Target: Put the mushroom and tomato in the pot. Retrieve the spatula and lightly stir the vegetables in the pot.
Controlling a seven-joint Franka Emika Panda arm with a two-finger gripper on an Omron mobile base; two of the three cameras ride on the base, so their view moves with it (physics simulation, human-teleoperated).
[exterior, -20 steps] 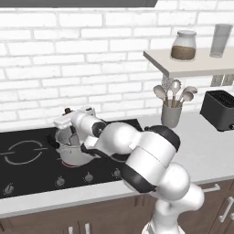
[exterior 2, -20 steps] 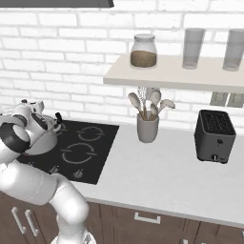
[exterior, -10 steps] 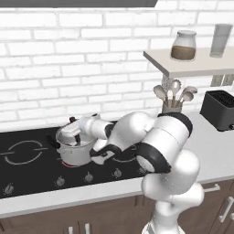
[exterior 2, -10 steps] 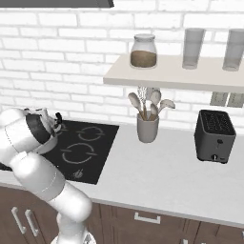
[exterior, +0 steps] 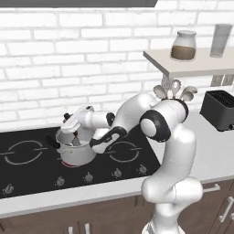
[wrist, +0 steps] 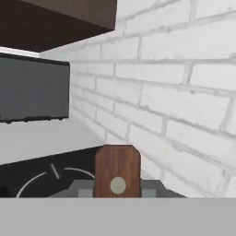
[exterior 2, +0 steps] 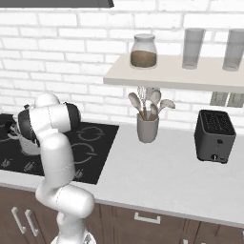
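Gripper [exterior: 75,132] over the pot [exterior: 75,151], clamped on the spatula [wrist: 117,171].

Your arm reaches left across the black hob [exterior: 27,155]; the hand hangs just above the pot's rim. Fingers pinch the spatula's reddish-brown handle, whose end stands up between them in the hand view. From the left base view a dark shaft runs down from the hand into the pot. You cannot make out the pot's contents. The pot stands on the hob's near-centre burner.

pot [exterior: 75,148] on the hob [exterior: 27,171] — toaster [exterior: 221,109] far right, beneath the shelf [exterior: 192,66].
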